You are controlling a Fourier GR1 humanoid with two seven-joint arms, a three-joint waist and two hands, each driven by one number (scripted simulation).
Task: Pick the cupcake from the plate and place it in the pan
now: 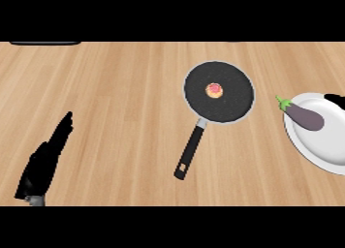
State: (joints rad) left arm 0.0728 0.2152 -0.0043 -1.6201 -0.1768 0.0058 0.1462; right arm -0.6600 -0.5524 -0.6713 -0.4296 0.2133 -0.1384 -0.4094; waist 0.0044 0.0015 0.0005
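The cupcake (214, 90), small with a pink top, sits in the middle of the black pan (220, 106). The pan lies at centre right of the wooden counter, its long black handle (190, 151) pointing toward me. A white plate (329, 145) lies at the right edge. My left hand (45, 162) rests at the lower left, fingers straight, far from the pan. Only a black sliver of my right hand (342, 102) shows at the right edge, over the plate's far side; the rest is cut off.
A purple eggplant (303, 116) with a green stem lies across the plate's left rim. A dark flat object (45, 43) sits at the counter's far left edge. Bare wood lies between my left hand and the pan handle.
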